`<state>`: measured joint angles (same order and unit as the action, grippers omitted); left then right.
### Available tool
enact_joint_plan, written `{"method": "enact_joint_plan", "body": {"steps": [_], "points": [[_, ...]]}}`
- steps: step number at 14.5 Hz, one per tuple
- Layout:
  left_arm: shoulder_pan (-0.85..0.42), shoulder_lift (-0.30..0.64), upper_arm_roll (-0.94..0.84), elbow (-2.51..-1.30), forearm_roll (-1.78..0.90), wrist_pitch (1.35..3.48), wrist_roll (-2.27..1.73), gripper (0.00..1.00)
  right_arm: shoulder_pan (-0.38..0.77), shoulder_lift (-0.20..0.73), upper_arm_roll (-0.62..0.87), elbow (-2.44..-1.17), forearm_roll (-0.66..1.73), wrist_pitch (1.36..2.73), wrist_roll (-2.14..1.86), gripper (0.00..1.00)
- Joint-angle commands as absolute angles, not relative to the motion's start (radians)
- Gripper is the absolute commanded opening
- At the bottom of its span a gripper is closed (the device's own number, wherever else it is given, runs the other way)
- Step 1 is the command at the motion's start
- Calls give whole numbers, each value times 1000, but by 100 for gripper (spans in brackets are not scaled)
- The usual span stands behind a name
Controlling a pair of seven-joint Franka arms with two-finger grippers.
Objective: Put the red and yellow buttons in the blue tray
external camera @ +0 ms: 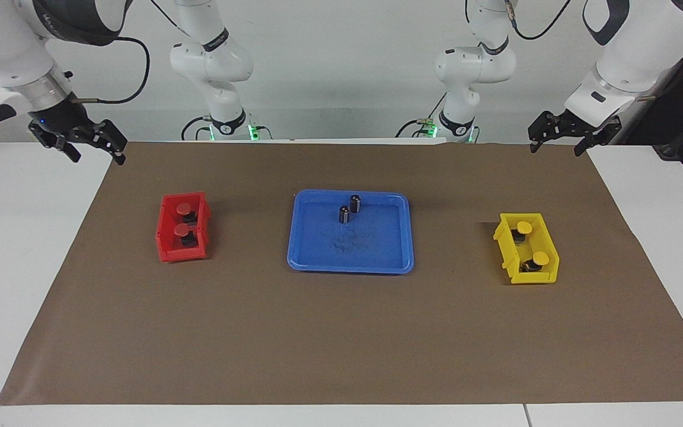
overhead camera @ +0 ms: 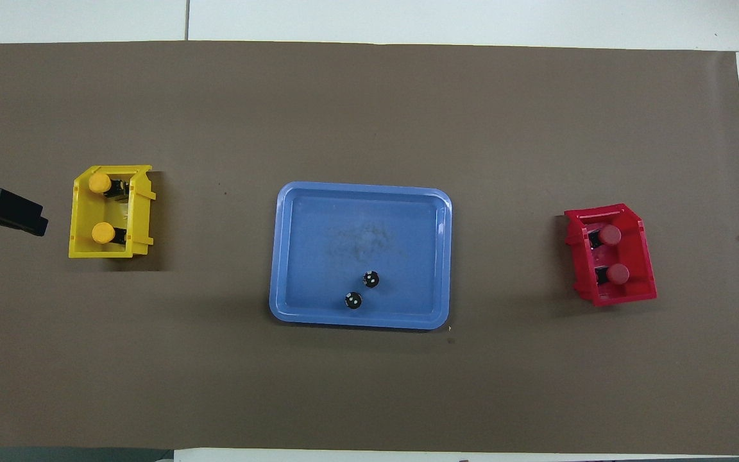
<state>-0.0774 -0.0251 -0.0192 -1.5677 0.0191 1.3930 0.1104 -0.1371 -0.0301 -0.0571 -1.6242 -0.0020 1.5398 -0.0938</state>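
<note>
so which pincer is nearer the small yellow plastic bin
Left. The left pincer waits past the yellow bin at its table end; the right pincer waits at the other end.

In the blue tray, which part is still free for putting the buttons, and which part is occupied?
Inside the blue tray, the half farther from the robots is bare, bordered only by the rim. The crowded part is near the rim nearest the robots, where two black cylinders stand upright close together. Wide free areas remain beside them toward each arm's end.

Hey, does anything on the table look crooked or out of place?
The red bin sits slightly askew on the brown mat, while the yellow bin sits nearly square. The blue tray shows a scuffed patch mid-floor. Nothing is spilled.
</note>
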Motion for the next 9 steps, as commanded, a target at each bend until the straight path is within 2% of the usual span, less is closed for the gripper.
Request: {"method": "enact_joint_plan", "body": {"steps": [1, 9], "points": [[-87, -43, -9, -1595, 26, 1414, 117, 100, -141, -38, -54, -1628, 5, 1543, -104, 100], [-87, -43, -9, -1595, 26, 1414, 117, 100, -140, -48, -52, -1635, 3, 1513, -115, 100]]}}
